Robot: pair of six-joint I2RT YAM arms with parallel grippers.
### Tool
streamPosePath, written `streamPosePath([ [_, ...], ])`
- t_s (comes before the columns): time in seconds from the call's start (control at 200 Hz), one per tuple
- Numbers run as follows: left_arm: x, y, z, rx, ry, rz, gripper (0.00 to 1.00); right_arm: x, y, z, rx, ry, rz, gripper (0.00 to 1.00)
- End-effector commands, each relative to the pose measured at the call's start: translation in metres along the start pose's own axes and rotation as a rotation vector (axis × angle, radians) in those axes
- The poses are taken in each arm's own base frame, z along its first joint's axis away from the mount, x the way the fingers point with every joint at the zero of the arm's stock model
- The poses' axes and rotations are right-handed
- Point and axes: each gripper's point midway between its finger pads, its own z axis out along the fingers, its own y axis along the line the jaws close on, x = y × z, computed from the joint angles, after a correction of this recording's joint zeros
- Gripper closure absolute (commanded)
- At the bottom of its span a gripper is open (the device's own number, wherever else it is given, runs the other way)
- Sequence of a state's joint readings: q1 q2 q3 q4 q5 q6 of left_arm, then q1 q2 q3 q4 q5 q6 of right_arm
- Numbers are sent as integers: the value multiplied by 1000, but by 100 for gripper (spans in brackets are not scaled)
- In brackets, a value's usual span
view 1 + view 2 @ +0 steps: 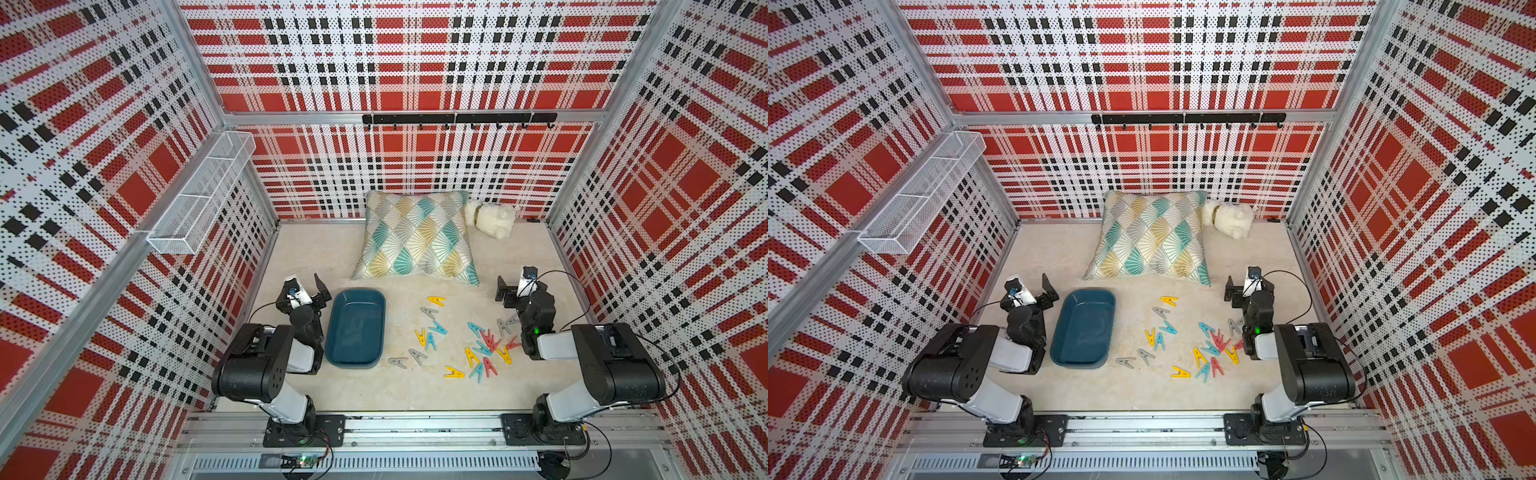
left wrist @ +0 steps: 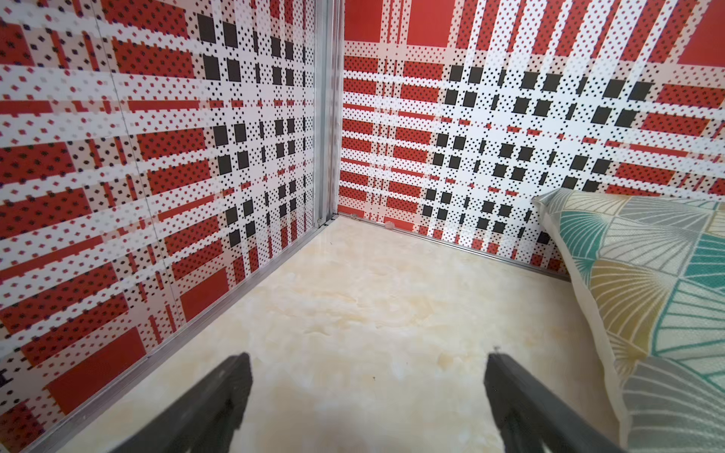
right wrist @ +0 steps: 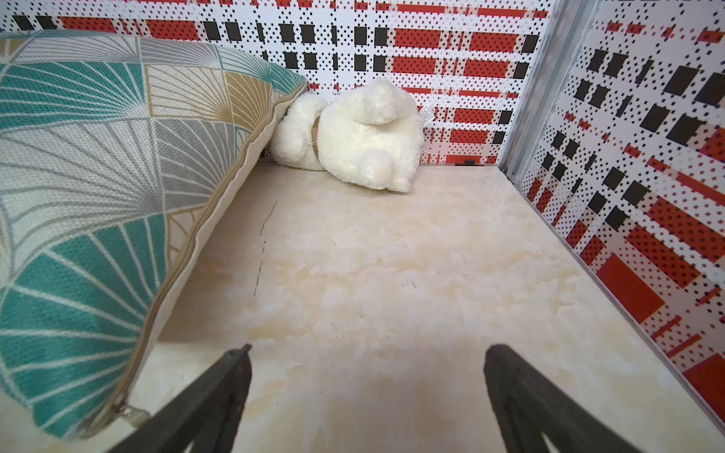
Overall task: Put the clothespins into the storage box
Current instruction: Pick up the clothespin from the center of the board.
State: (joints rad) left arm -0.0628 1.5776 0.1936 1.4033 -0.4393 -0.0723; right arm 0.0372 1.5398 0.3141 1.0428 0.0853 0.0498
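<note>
Left gripper [image 2: 368,362] gapes wide, empty, above bare tabletop [image 2: 353,306] just beside the storage box [image 1: 355,328]. Right gripper [image 3: 368,353] equally wide, holding nothing. Clothespins [image 1: 471,356] lie scattered on the tabletop between the storage box and the right arm [image 1: 615,365].

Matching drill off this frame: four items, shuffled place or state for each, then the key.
Items
1. storage box
2. clothespins
3. white plush toy
4. wire-mesh basket

Place or state
a. mounted on a side wall
b. at the back wall, beside the pillow
c. empty, standing on the table
d. scattered loose on the table

Pairs: 1-c, 2-d, 3-b, 4-a
</note>
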Motion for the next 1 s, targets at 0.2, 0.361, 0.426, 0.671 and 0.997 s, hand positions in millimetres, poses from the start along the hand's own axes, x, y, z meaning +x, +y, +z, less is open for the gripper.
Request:
streamPosePath([
  [0.2,-4,0,0,-8,-9,10,1,-2,-2,2,0,-4,4,0],
  [0.361,-4,0,1,-6,-11,8,1,-2,-2,2,1,-3,3,0],
  [0.426,-4,0,1,-5,-11,8,1,-2,-2,2,1,-5,3,0],
  [0.671,-4,0,0,-7,-10,8,1,-2,-2,2,-2,-5,5,0],
  [0.997,-6,2,-1,-7,-16,1,1,-3,-2,0,1,-8,6,0],
])
